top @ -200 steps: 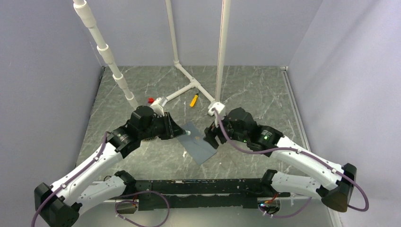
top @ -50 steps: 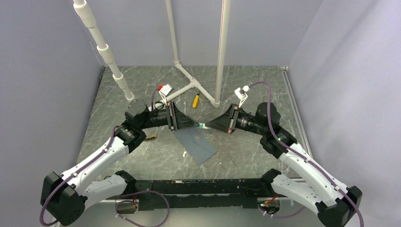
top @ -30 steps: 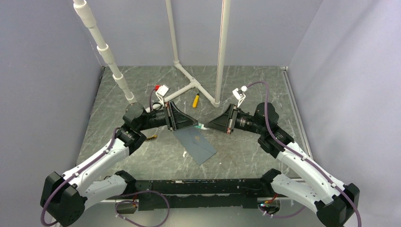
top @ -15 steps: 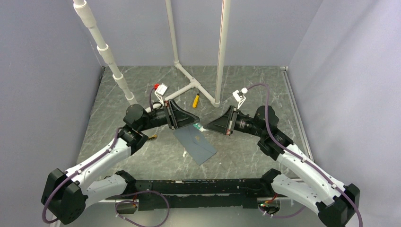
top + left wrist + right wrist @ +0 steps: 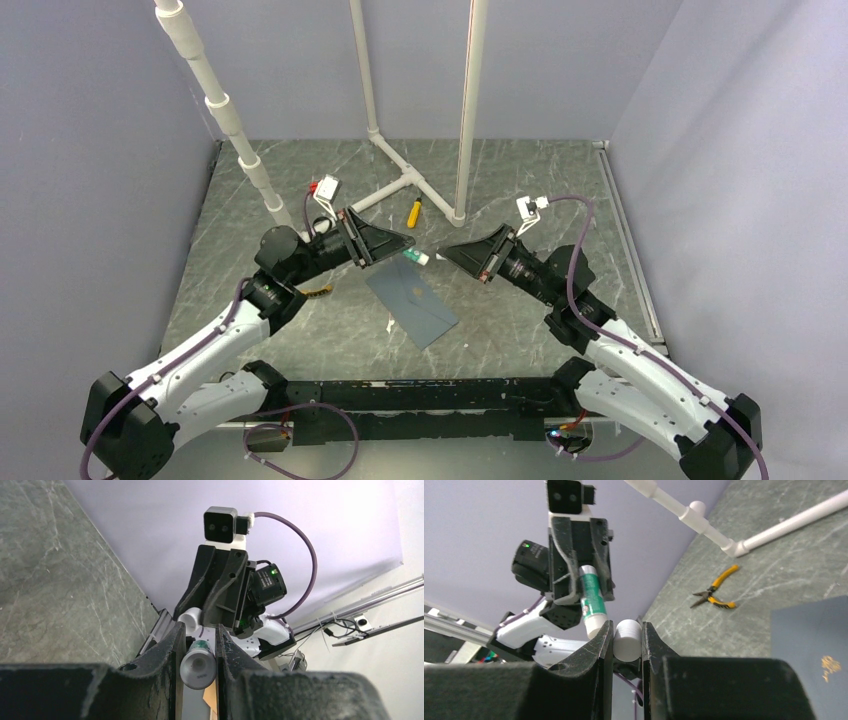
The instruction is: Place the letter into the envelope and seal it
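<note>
Marble table [image 5: 520, 190] | left fingers [image 5: 162, 667] clamp glue stick [image 5: 197, 666] | right fingers [image 5: 600, 656] clamp cap [image 5: 627, 641] — now pulled apart | envelope [image 5: 415, 300] unmoved

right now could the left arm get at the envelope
Likely yes: the envelope lies flat and uncovered beneath the left gripper, nothing between. But that gripper is shut on the glue stick, so it could touch, not grasp.

left gripper [image 5: 198, 647] clamps a green-banded white tube [image 5: 196, 668].
</note>
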`<state>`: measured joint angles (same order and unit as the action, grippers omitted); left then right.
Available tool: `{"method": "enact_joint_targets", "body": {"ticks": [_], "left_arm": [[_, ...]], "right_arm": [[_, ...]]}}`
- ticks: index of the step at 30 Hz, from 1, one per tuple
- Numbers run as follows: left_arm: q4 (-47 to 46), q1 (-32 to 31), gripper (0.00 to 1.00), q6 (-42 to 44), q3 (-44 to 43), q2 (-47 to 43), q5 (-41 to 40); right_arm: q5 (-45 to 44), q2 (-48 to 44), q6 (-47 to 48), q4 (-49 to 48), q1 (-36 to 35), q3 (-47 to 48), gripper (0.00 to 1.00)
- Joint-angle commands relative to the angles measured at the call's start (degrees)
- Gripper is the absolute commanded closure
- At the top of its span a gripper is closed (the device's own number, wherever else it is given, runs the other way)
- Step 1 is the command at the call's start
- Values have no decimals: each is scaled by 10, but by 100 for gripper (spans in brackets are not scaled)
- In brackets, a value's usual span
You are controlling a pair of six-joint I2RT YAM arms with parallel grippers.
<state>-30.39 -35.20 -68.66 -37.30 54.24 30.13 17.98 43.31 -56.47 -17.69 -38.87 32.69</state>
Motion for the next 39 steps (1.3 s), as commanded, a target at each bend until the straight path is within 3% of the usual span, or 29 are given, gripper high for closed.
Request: {"method": "enact_joint_targets", "body": {"ticks": [1, 6, 19, 27, 34, 39], "left_arm": [[0, -2, 98, -16, -14, 1, -22], [-15, -2, 98, -22, -15, 12, -24], [-5, -3, 98, -9, -25, 6, -31], [-38, -2, 98, -29, -22, 20, -23], [-52, -2, 98, -43, -22, 20, -22], [-87, -2, 98, -68, -15, 24, -26]], "right_arm": [[-21, 7, -29, -139, -11, -6, 100], [-6, 27, -37, -154, -20, -1, 100], [-11, 15, 13, -44, -34, 30, 100], [8, 37, 2, -74, -36, 30, 100], [-5, 43, 9, -41, -38, 41, 100], [-9, 52, -21, -96, -41, 21, 100]]}}
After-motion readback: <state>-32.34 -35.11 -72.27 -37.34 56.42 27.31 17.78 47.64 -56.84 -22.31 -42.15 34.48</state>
